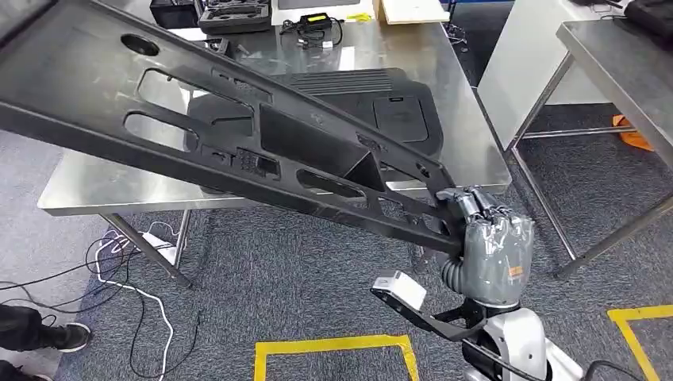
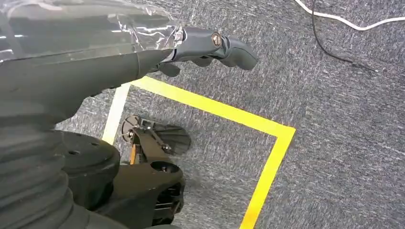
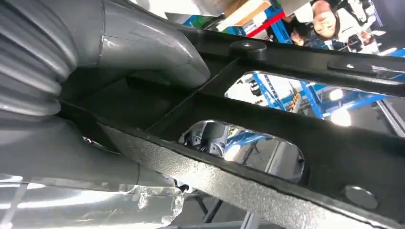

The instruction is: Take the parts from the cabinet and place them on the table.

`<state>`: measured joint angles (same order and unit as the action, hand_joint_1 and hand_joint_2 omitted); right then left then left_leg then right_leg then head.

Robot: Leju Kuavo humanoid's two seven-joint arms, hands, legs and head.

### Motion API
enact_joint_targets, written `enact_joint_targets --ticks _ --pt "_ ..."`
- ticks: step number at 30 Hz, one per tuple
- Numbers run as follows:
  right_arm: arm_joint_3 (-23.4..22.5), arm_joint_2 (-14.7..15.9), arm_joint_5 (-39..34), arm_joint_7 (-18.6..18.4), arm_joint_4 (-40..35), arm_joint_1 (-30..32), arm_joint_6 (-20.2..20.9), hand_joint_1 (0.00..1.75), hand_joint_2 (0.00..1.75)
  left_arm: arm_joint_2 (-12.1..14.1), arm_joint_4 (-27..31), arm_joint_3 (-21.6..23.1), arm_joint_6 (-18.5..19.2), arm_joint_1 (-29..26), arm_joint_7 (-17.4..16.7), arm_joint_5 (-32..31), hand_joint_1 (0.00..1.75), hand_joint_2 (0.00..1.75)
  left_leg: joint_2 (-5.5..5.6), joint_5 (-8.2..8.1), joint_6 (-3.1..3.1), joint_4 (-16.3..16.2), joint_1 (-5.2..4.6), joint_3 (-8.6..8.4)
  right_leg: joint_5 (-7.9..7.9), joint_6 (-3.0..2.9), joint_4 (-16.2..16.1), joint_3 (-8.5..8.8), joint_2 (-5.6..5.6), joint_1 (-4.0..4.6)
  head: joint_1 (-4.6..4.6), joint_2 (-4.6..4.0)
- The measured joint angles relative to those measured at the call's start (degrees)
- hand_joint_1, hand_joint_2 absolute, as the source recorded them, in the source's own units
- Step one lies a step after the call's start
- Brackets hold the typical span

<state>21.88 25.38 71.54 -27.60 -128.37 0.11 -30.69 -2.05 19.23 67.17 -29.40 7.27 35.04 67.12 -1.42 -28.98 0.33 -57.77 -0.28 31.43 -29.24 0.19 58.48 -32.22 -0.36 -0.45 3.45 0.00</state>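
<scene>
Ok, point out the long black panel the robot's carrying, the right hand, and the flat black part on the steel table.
long black panel (image 1: 238, 151), head view, middle rib
right hand (image 1: 494, 242), head view, back of hand
flat black part (image 1: 381, 99), head view, top face

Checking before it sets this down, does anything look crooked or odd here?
The long black panel looks awkward: the right hand grips only its near end, so it slants up across the steel table, over another black part already lying there. Nothing looks spilled or broken.

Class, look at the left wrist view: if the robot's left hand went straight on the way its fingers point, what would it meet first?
Nothing near: the left hand holds nothing and its fingers point out over the grey carpet. A white cable lies off to one side. The carpet is probably first, though depth is unclear.
</scene>
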Motion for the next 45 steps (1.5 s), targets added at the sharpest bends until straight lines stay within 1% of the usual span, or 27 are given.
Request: enact_joint_targets --ticks 19,27,35,36,42,45 --pt "0.00 -0.04 -0.02 -0.13 -1.42 0.23 0.50 1.75 1.75 0.00 0.00 0.00 0.15 -0.01 1.07 -0.50 0.00 1.75 0.00 0.00 0.01 0.00 0.00 -0.01 0.00 0.00 0.00 0.01 0.00 0.00 0.00 0.00" --pt "-0.02 -0.04 -0.11 -0.37 -1.90 0.23 0.57 1.75 1.75 0.00 0.00 0.02 1.99 -0.01 1.33 -1.12 0.00 1.75 0.00 0.00 0.01 0.00 0.00 -0.02 0.00 0.00 0.00 0.01 0.00 0.00 -0.02 0.00" --pt "-0.02 -0.04 0.00 -0.66 -2.25 0.86 0.61 1.75 1.75 0.02 0.00 0.02 2.38 0.01 0.96 -1.27 0.00 1.75 0.00 -0.01 0.01 0.00 0.00 -0.02 0.00 0.00 0.00 0.01 0.00 0.00 -0.02 0.00" --pt "-0.02 -0.04 0.00 -0.68 -2.27 0.99 0.61 1.75 1.75 0.02 0.00 0.02 2.47 0.01 0.96 -1.27 0.00 1.75 0.00 -0.05 0.02 -0.11 -0.08 0.00 0.02 0.02 -0.05 0.01 0.00 -0.15 0.00 0.00" --pt "-0.02 -0.07 0.00 -0.70 -2.38 1.35 0.61 1.75 1.75 0.02 0.00 0.02 2.64 0.00 0.76 -1.25 0.00 1.75 0.00 -0.14 0.16 -0.22 -0.31 0.01 0.03 0.09 -0.04 0.05 0.00 -0.28 -0.02 0.00" --pt "-0.02 -0.07 0.00 -0.70 -2.38 1.44 0.61 1.75 1.75 0.02 0.00 0.02 2.64 -0.02 0.76 -1.22 0.00 1.75 0.00 -0.30 0.40 -0.46 -0.37 0.09 0.04 0.24 -0.04 0.08 -0.01 -0.33 -0.02 0.00"
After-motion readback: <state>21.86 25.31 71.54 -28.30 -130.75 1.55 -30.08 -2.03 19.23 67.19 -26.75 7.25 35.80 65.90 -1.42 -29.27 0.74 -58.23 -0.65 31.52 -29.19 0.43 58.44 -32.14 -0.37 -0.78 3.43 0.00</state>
